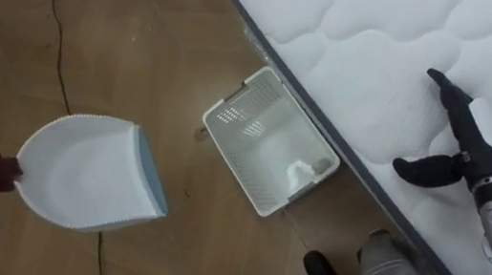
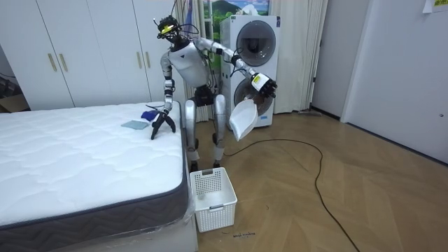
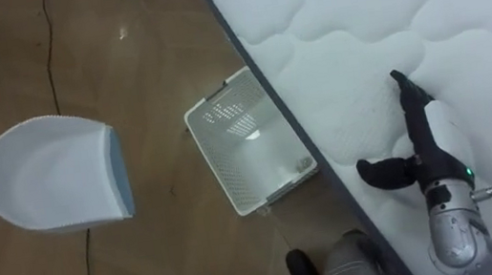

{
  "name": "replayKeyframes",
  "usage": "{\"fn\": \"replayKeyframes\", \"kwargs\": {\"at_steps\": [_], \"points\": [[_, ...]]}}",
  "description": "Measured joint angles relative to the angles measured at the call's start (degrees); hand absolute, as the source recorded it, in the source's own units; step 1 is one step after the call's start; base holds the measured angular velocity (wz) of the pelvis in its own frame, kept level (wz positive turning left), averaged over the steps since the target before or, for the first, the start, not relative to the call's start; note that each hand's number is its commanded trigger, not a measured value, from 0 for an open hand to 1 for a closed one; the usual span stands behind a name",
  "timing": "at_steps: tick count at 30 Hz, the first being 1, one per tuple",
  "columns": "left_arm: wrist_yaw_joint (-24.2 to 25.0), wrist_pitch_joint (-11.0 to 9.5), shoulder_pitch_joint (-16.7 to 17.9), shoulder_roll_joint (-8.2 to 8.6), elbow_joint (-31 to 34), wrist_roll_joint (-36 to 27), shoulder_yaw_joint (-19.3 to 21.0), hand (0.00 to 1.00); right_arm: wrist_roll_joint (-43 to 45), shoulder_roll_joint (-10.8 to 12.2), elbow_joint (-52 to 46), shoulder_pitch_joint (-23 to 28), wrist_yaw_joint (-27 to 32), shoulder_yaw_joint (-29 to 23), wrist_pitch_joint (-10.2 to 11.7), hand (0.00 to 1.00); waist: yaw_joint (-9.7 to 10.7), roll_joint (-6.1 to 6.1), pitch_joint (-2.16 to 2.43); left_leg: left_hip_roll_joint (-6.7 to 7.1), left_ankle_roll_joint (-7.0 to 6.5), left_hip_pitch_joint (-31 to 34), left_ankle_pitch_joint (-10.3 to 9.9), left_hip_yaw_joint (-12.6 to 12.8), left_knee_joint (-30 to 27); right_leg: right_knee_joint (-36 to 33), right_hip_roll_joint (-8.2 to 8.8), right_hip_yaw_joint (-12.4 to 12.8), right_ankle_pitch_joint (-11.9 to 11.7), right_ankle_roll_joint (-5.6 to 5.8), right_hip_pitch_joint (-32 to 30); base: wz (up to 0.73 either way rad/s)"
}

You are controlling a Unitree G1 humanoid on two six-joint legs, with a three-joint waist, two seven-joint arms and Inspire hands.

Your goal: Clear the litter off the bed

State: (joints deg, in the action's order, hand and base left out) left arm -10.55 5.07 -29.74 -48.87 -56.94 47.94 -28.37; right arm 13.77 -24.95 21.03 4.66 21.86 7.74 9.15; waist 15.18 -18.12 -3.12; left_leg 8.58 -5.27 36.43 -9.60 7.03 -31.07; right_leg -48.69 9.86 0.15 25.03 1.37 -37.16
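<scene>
Our right hand (image 1: 461, 153) rested open and empty on the mattress (image 1: 375, 23); our left hand (image 2: 262, 82) clutched the dustpan (image 1: 87, 174), the basket (image 1: 268, 154) between them. Litter swept off could have missed both, we judged.

Beside bed (image 1: 384, 22), basket (image 1: 257, 150) on floor (image 1: 167, 52)

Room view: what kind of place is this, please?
Most likely a bedroom, perhaps in a home-like test room. A bed with a bare white quilted mattress stands on a wooden floor, white wardrobes line the wall behind it, and two stacked washing machines stand beside the curtain.
</scene>
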Motion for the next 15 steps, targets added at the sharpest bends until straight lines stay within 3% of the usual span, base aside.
{"fn": "replayKeyframes", "kwargs": {"at_steps": [3,6,11,15], "points": [[1.09,0.00,-0.90,0.00,-0.83,-0.28,0.00,1.00,-0.23,0.01,-0.14,-0.02,-0.50,-0.02,0.02,0.00,-0.11,-0.15,0.02,-1.09,-0.07,0.00,-0.07,1.85,-0.42,-0.24,-0.42,0.10,0.19,-0.22,-0.02,0.00],[1.19,0.04,-1.49,0.00,-1.66,-1.30,0.01,1.00,-0.22,-0.23,-0.32,-0.03,-1.24,-0.07,0.02,0.00,-0.52,-0.35,0.02,-1.78,0.11,-0.05,-0.14,2.17,-0.66,0.06,-1.38,0.63,0.00,-0.51,0.06,-0.09],[1.16,0.01,-1.57,0.00,-1.56,-3.60,0.01,1.00,-0.41,-0.12,-0.44,0.00,-1.33,0.05,0.27,0.00,-0.07,-0.37,-0.01,-2.02,0.24,-0.24,-0.08,2.53,-0.78,-0.05,-1.48,0.54,-0.07,-0.69,0.21,0.02],[-0.43,-0.41,-1.72,0.00,0.17,-3.58,0.02,1.00,-3.00,-0.15,0.80,-0.14,-1.24,0.04,2.14,0.00,0.16,0.43,-0.59,-2.00,0.14,-0.31,-0.15,2.26,-1.50,-0.10,-1.04,0.25,0.02,-0.85,0.50,0.03]]}}
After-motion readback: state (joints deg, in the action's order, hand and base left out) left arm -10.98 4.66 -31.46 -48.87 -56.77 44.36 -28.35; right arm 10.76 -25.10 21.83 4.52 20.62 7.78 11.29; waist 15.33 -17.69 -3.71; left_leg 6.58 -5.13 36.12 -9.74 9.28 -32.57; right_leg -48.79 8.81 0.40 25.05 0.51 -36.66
